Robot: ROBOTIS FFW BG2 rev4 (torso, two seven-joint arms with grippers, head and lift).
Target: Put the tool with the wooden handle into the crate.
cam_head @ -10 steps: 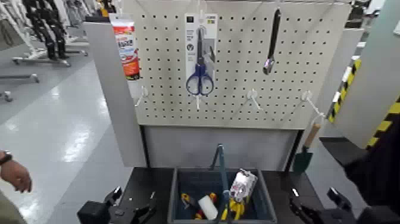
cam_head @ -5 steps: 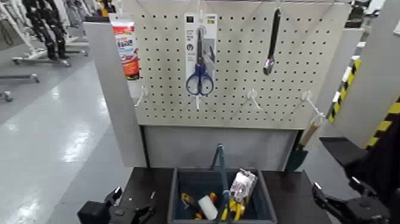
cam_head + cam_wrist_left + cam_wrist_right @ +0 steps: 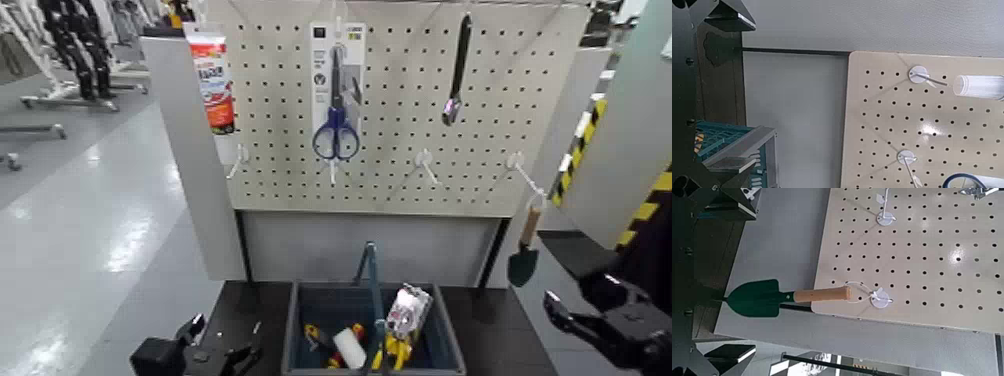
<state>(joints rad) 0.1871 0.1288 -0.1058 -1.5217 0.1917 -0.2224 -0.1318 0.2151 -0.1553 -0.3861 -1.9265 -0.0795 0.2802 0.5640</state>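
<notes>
1. The small trowel with the light-brown wooden handle and dark green pointed blade [image 3: 524, 252] hangs by a loop from a white hook at the lower right corner of the cream pegboard [image 3: 400, 100], blade pointing down, nothing gripping it.
2. The right gripper [image 3: 585, 322] is raised at the right edge of the black table [image 3: 490, 320], below and just right of the trowel, apart from it. Its dark fingers stand spread and hold nothing; the right wrist view looks straight at the trowel [image 3: 789, 297].
3. The left gripper [image 3: 222, 345] rests low at the near left of the table, fingers parted, empty.
4. The dark blue-grey plastic crate with the tall arched handle [image 3: 368, 300] sits near the table's middle, between the two grippers, already carrying yellow-handled tools and a white packet.
5. Blue-handled scissors in their card [image 3: 336, 95] and a long black-handled tool [image 3: 457, 70] hang higher on the pegboard.
</notes>
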